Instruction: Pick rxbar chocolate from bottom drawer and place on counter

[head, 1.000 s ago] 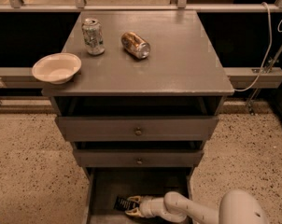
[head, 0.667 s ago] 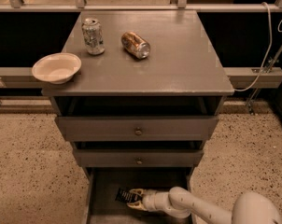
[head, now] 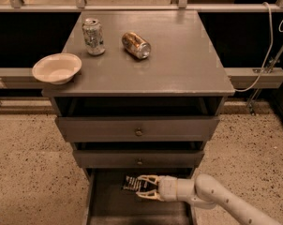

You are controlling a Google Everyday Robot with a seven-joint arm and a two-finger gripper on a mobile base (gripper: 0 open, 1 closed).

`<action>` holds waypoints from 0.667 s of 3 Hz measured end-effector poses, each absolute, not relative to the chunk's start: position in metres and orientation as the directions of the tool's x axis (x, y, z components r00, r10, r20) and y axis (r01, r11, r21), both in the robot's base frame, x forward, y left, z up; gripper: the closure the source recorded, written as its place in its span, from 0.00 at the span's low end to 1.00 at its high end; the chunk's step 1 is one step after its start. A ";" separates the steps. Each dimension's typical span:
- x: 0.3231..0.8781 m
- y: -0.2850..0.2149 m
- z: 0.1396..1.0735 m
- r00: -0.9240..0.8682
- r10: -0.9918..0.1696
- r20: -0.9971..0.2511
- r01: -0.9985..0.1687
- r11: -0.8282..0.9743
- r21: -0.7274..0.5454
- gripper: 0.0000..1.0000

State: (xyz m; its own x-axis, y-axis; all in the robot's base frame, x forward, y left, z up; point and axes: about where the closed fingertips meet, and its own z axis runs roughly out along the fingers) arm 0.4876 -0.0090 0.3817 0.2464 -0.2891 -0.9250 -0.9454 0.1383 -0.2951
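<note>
Above the bottom drawer [head: 108, 206], arm [head: 216, 198] low and nearly level, pincer [head: 142, 186] tight on the rxbar chocolate [head: 130, 183].

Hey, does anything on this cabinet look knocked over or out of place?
The bronze can lies on its side on the counter, while the silver can beside it stands upright. The white bowl hangs over the counter's left edge. The gripper is above the bottom drawer with the rxbar chocolate; nothing looks spilled.
</note>
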 end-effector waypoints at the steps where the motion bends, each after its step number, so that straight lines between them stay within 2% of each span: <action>1: 0.467 -0.029 0.455 0.341 -0.205 -0.918 -0.932 0.051 -0.358 1.00; 2: 0.450 -0.027 0.463 0.350 -0.165 -0.922 -0.935 -0.007 -0.353 1.00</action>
State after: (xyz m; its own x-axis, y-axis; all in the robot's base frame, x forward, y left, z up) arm 0.4504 -0.0268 0.4635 0.3496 -0.1649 -0.9223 -0.9355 -0.0070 -0.3534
